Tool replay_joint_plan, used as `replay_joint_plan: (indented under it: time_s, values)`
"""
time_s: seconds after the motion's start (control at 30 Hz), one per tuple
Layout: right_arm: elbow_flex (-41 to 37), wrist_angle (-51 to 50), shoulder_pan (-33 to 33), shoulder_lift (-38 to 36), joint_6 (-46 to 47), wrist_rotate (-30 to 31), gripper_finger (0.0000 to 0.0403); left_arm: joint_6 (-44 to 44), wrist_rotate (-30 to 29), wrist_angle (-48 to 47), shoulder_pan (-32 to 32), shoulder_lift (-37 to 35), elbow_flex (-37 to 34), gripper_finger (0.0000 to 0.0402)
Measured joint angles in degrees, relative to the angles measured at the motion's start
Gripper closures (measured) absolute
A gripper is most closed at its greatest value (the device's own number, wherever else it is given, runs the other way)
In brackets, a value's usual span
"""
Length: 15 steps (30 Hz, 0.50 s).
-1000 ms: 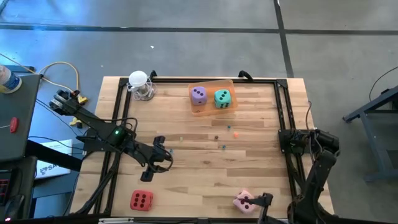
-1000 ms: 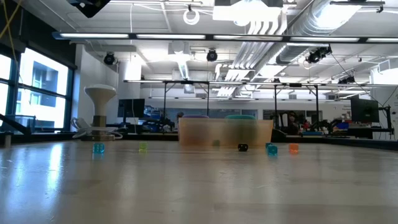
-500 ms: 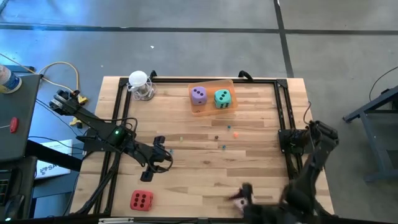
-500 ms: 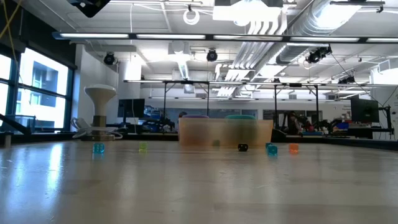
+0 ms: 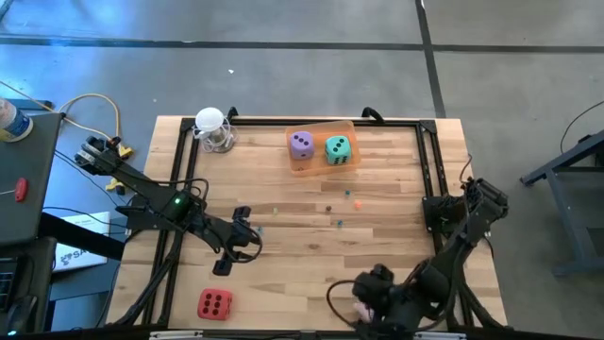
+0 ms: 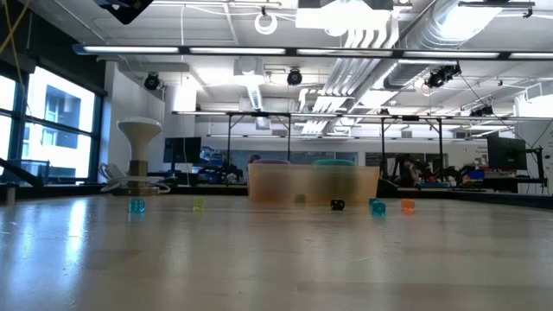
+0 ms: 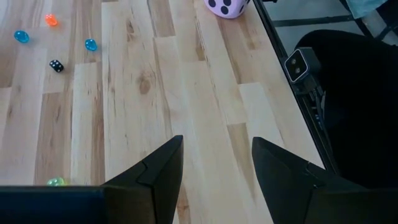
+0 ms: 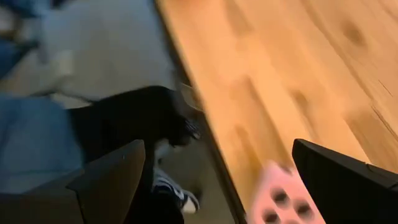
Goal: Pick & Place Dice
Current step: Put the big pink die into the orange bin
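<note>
Four dice are in play, and they look like light, squashy foam cubes with rounded corners, so my guess is they will give under pressure and not slip much. Two opposite flat faces, taken across the middle, seem the safest hold; a corner grip would likely squirt the cube out.

The purple die (image 5: 301, 144) and the teal die (image 5: 337, 149) sit side by side in the orange tray (image 5: 322, 168) at the far middle of the desk (image 5: 302, 246). The red die (image 5: 214, 304) lies at the near left edge. The pink die (image 8: 285, 198) is at the near edge, right of centre, mostly hidden from above by the right arm.

The right gripper (image 5: 373, 288) hangs over that pink die with its jaws spread wide; in the right wrist view the die shows between the two fingers but nearer the right-hand one, not yet enclosed. Centring before closing looks advisable.

The left gripper (image 5: 236, 247) waits over bare wood left of centre, jaws partly apart and empty, with the red die near it toward the desk's near edge.
</note>
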Motion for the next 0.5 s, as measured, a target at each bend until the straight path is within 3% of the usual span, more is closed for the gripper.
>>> replay_joint_plan:
  time_s: [0.17,0.5]
  values:
    - [0.0,-8.3,0.6,1.6,11.0,-3.8,0.0003,0.0,0.0,0.0,0.0,0.0,0.0,0.0218]
    - [0.0,-15.4,-0.9,8.3,17.0,-14.4,0.0003,0.7,-0.1,0.0,0.0,0.0,0.0,0.0218]
